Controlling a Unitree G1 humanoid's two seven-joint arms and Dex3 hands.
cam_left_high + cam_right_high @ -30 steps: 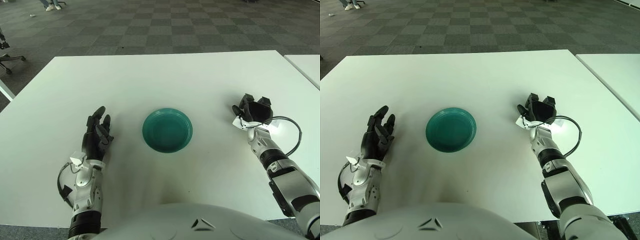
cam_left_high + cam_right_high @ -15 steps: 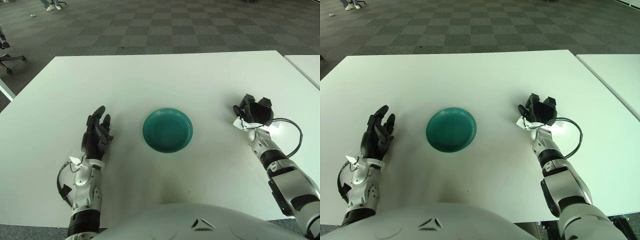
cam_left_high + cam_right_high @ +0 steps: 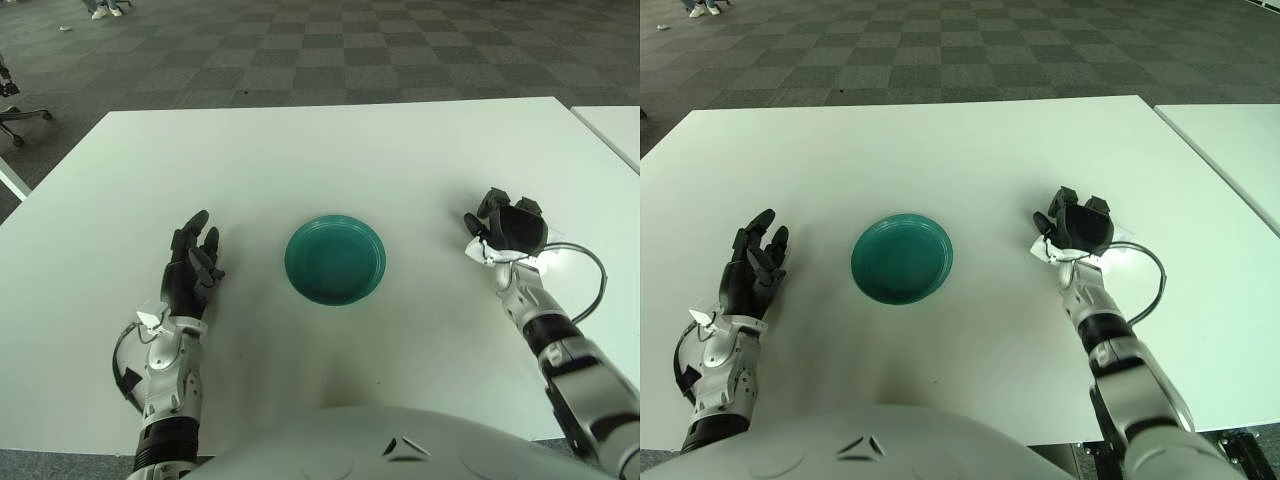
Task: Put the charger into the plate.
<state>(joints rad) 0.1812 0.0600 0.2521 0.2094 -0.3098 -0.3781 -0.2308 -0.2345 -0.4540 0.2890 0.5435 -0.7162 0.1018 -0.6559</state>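
Observation:
A teal plate point(image 3: 334, 260) sits empty in the middle of the white table point(image 3: 320, 150). To its right, my right hand point(image 3: 510, 228) is curled down over the table. Small white parts of its wrist mount show at the hand's left edge and under the wrist. The hand is about a hand's width right of the plate, low over the tabletop. My left hand point(image 3: 190, 262) shows to the left of the plate with its fingers spread, holding nothing.
A black cable loop point(image 3: 594, 290) hangs beside my right wrist. A second white table point(image 3: 618, 125) begins at the far right, past a narrow gap. Dark checkered carpet lies beyond the table's far edge.
My right hand has closed a little tighter and its wrist has shifted slightly. The left hand and the plate have stayed put.

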